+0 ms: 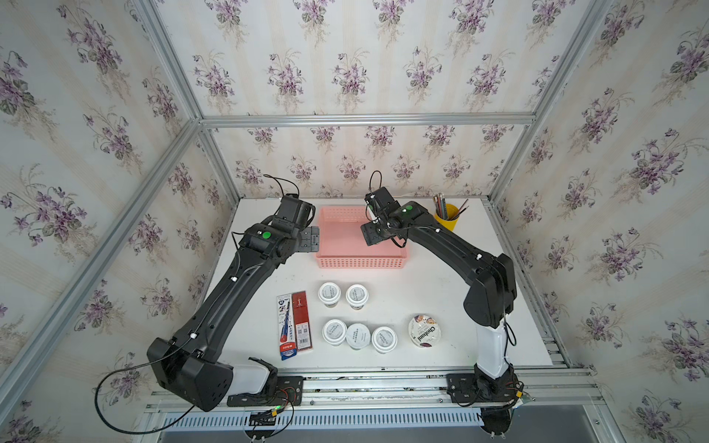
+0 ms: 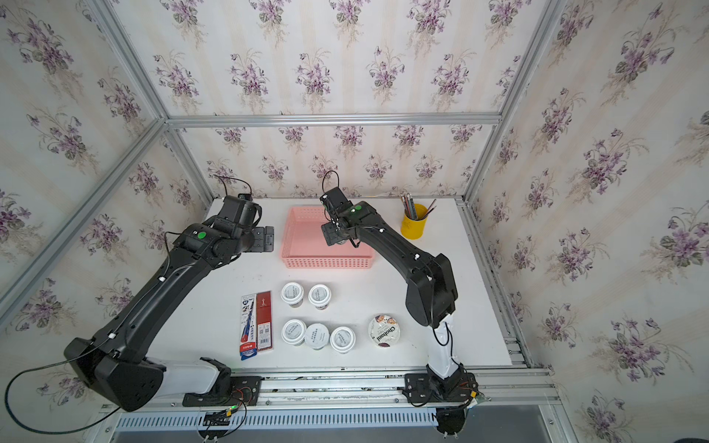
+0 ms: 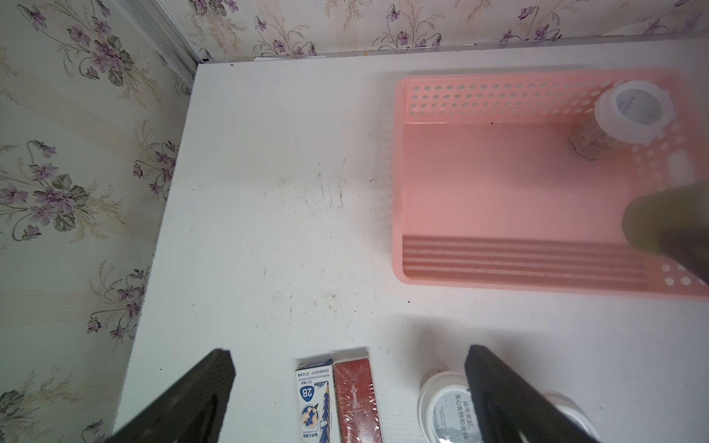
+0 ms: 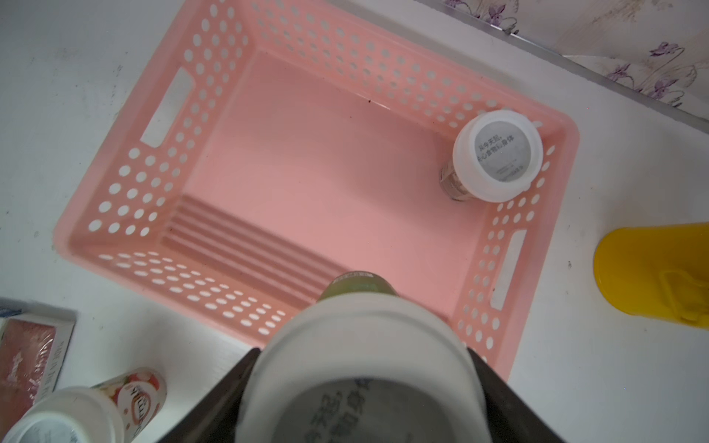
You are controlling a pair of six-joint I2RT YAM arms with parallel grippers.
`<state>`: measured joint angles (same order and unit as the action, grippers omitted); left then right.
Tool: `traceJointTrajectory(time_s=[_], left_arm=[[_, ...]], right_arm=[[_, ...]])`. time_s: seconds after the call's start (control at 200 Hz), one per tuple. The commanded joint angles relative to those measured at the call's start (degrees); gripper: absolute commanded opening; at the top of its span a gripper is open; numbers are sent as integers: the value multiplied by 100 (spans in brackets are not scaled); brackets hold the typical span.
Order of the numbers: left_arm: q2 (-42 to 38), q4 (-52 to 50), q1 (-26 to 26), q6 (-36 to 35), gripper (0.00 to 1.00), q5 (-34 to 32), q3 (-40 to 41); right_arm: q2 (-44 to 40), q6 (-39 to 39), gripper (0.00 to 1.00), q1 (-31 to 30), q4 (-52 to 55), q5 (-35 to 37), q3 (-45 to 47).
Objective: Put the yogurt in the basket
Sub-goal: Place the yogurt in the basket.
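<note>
right gripper (image 4: 364,387) clasping a yogurt cup (image 4: 356,337) above the basket (image 4: 326,153), second yogurt cup (image 4: 498,155) upright in basket corner, left gripper (image 3: 347,356) splayed empty beside basket

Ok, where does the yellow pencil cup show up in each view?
In a top view: yellow pencil cup, just right of the pink basket.
In a top view: same place, right of the basket.
Left wrist: not in it.
Right wrist: beside the basket's slotted short wall, cut by the frame.
Shared landmark: the pink basket, in all four.
</note>
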<state>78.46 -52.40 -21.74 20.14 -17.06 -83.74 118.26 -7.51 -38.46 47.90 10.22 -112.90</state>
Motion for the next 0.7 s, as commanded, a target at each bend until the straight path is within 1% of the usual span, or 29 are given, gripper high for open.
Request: traceJointTrajectory(time_s=[0.0, 0.28, 0.694], left_arm=[[72, 138, 36, -27, 99, 116, -25], [213, 268, 194, -38, 99, 412, 34], [203, 346, 310, -65, 99, 633, 130]], right_arm=[[442, 142, 79, 165, 140, -96, -395], [1308, 197, 79, 483, 62, -196, -896], [1795, 197, 79, 656, -105, -183, -898]])
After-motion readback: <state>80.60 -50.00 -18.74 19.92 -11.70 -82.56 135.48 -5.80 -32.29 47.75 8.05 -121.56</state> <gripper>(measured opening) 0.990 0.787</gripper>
